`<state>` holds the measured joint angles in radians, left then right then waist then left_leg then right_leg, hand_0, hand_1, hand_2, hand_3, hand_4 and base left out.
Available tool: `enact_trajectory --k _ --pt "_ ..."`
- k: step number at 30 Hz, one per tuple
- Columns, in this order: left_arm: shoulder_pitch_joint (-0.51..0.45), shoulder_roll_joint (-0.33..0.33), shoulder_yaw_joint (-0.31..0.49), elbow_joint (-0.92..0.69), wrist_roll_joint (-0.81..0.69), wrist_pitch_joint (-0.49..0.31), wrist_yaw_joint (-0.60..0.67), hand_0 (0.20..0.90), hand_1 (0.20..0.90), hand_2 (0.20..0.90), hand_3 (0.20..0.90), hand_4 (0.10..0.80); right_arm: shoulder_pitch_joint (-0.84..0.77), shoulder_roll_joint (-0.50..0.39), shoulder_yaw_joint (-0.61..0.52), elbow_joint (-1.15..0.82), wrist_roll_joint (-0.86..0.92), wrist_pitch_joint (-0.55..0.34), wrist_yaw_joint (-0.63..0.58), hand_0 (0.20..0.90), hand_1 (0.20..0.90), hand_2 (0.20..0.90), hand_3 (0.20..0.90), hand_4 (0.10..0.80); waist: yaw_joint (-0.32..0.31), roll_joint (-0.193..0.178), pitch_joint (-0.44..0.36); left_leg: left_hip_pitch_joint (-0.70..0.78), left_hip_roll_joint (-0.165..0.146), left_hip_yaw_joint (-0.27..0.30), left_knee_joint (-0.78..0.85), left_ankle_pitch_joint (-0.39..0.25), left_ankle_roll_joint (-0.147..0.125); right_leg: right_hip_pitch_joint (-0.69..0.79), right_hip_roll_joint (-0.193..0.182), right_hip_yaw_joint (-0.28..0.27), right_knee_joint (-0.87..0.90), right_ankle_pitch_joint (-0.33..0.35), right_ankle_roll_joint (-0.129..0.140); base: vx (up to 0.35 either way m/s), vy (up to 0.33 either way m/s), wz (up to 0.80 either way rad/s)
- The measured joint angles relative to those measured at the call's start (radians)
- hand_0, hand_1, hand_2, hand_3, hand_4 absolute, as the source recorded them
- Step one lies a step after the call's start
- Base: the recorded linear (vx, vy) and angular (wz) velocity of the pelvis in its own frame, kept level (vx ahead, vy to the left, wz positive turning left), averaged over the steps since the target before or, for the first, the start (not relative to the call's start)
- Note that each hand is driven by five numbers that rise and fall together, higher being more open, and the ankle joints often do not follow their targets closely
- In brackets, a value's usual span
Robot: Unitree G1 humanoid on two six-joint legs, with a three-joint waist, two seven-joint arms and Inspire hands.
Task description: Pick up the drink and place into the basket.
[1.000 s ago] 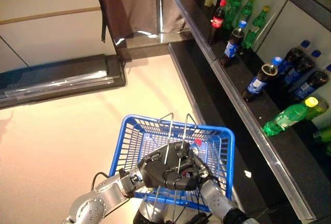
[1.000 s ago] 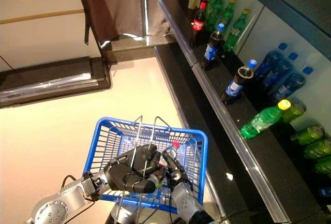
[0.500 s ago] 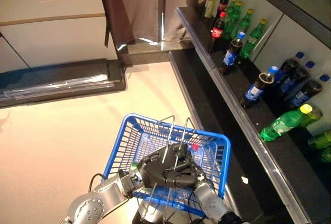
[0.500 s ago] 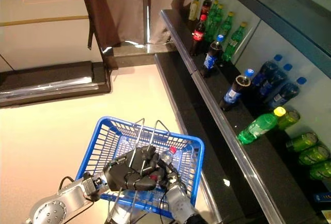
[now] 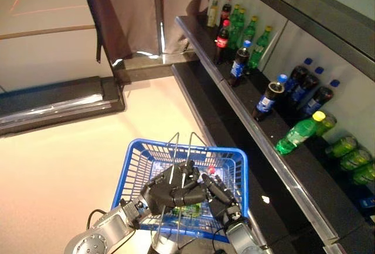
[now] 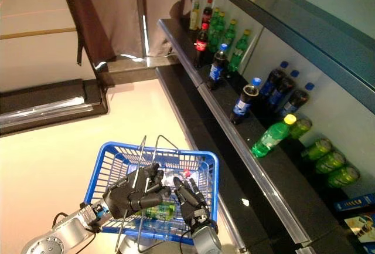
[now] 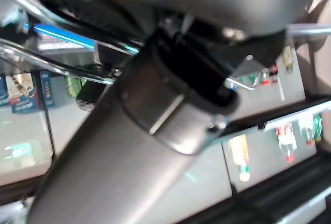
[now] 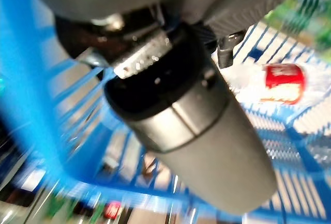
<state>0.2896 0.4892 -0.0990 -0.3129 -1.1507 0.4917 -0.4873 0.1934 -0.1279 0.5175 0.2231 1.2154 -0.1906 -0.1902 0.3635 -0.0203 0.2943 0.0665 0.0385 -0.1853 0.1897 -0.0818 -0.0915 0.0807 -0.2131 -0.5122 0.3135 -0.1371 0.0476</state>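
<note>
A blue wire basket hangs low in front of me. My left hand is curled round its metal handles. My right hand is over the basket's right side with straight, spread fingers that hold nothing. Just past its fingertips a clear bottle with a red cap lies inside the basket; the right wrist view shows the bottle's red label against the blue mesh. A green bottle also lies on the basket's bottom.
A dark shelf runs along my right, close to the basket. On it stand cola bottles, green bottles and dark blue-capped bottles; the green bottles all stand upright. A dark curtain hangs at the back.
My right hand's fingers have straightened and come off the red-capped bottle, which now lies in the basket. The camera has moved, so more of the shelf shows.
</note>
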Motion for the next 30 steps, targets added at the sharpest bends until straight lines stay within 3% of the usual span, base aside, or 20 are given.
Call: enact_trajectory --k 12,18,23,30 --pt "0.106 -0.003 0.034 0.032 -0.013 -0.063 0.003 0.300 0.300 0.300 0.200 0.100 0.145 -0.125 -0.011 -0.279 -0.049 0.062 0.107 0.900 0.900 0.900 0.900 0.800 -0.057 -0.018 -0.015 0.001 0.026 0.069 -0.013 0.000 -0.005 -0.016 0.022 0.030 -0.022 0.010 -0.006 -0.012 -0.014 -0.08" --pt "0.139 -0.017 0.042 0.085 -0.014 -0.156 0.031 0.300 0.300 0.300 0.200 0.100 0.181 -0.213 -0.098 -0.370 -0.077 0.088 0.198 0.900 0.900 0.900 0.900 0.800 -0.092 -0.019 -0.019 0.012 0.032 0.087 -0.019 0.000 -0.005 -0.021 0.029 0.050 -0.022 0.012 -0.010 -0.010 0.010 -0.09" --pt "0.151 -0.045 0.044 0.173 -0.012 -0.243 0.088 0.300 0.300 0.300 0.200 0.100 0.207 -0.230 -0.122 -0.405 -0.080 0.100 0.269 0.900 0.900 0.900 0.900 0.800 -0.118 -0.023 -0.047 0.023 0.043 0.116 -0.035 0.000 -0.005 -0.032 0.036 0.076 -0.025 0.015 -0.011 -0.027 0.026 -0.18" --pt "0.166 -0.056 0.039 0.339 0.076 -0.385 0.268 0.300 0.300 0.300 0.200 0.100 0.246 -0.243 -0.146 -0.406 -0.100 0.143 0.409 0.900 0.900 0.900 0.900 0.800 -0.160 -0.016 -0.095 0.051 0.053 0.161 -0.078 0.001 -0.004 -0.038 0.056 0.119 -0.062 0.036 -0.010 -0.069 0.025 -0.19"
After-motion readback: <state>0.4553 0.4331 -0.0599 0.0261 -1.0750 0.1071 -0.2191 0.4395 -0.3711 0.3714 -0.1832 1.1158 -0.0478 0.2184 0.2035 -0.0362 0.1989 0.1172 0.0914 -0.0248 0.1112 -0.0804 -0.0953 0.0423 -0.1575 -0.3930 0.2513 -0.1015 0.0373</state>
